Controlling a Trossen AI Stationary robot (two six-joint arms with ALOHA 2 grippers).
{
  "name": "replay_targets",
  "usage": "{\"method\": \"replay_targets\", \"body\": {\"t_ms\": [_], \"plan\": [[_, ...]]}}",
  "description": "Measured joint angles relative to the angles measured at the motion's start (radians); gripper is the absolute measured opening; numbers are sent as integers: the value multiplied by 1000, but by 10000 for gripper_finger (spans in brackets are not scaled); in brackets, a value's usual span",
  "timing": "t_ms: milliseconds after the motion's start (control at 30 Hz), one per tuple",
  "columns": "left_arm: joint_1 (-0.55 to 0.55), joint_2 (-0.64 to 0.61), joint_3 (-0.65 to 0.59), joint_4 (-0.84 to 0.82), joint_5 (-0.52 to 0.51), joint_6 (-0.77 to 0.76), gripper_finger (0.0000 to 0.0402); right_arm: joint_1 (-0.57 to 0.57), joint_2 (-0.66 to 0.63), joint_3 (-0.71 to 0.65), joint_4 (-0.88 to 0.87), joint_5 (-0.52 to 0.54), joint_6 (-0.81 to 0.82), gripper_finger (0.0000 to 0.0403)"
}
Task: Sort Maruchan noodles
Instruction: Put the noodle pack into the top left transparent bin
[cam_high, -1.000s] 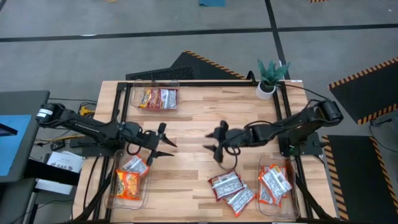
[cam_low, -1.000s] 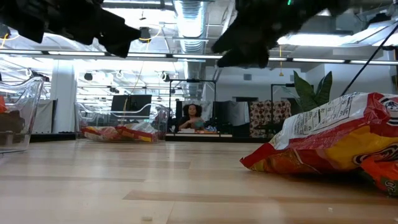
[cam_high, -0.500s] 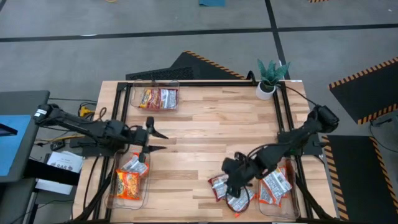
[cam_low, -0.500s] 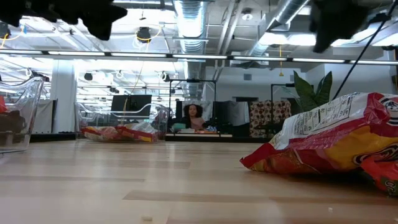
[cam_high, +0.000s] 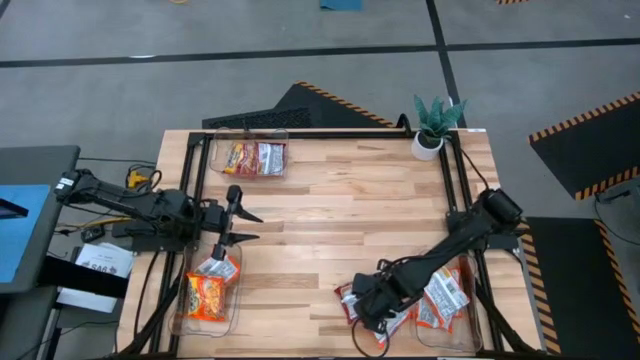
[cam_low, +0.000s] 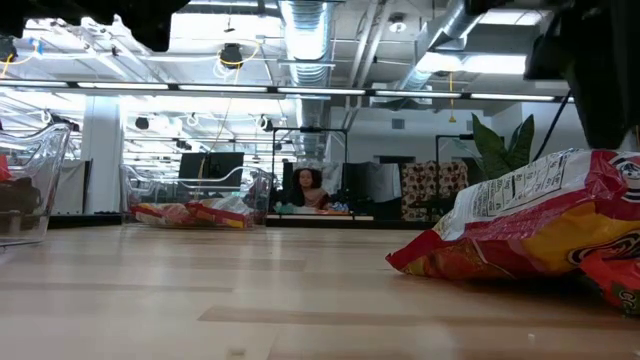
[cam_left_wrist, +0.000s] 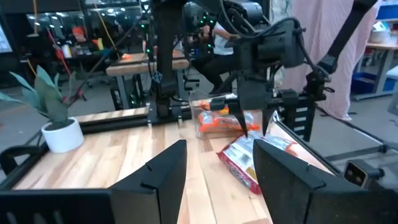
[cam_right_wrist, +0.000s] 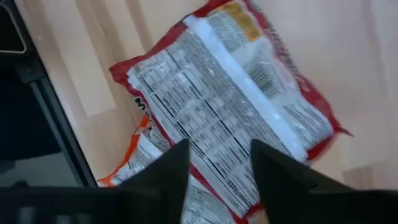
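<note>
1. The right gripper (cam_high: 368, 305) hangs low over two loose silver-and-red noodle packets (cam_high: 372, 303) on the wooden table (cam_high: 330, 215). Its fingers (cam_right_wrist: 165, 174) are spread, with the printed back of one packet (cam_right_wrist: 230, 106) showing in the gap between them and nothing held.
2. Just beside that gripper, toward the table's right edge, a clear bin (cam_high: 446, 295) holds more silver-and-red packets (cam_high: 438, 293).
3. The right arm (cam_high: 455, 245) slants across this bin's inner rim and covers part of the loose packets, so an exact count of them cannot be made.
4. Across the table, the left gripper (cam_high: 232, 215) hovers with its fingers (cam_left_wrist: 161, 171) parted and empty, pointing toward the table's middle.
5. Right beside the left gripper, on the near side, a second clear bin (cam_high: 190, 310) holds orange-yellow packets (cam_high: 206, 290).
6. Beyond the left gripper, near the far edge, a third clear bin (cam_high: 248, 158) holds a mix: one orange-yellow packet (cam_high: 239, 157) and one silver-and-red packet (cam_high: 270, 158).
7. A small potted plant (cam_high: 436, 125) stands at the far right corner, well apart from both grippers.
8. In the low view a packet (cam_low: 530, 225) fills the right foreground, cut off at the frame edge; a person (cam_low: 306, 190) sits far behind the table.
9. The print on the packets is too small to read.
</note>
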Motion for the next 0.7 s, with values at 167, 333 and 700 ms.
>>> {"method": "replay_targets", "body": {"t_ms": [167, 333, 700], "plan": [[0, -5, 0, 7, 1, -8, 174, -10, 22, 7, 6, -76, -30, 41], [0, -19, 0, 27, -1, -16, 174, -14, 20, 8, 15, -87, -21, 16], [0, -102, 0, 13, -6, -30, 174, -44, 89, 8, 79, -93, -93, 7]]}}
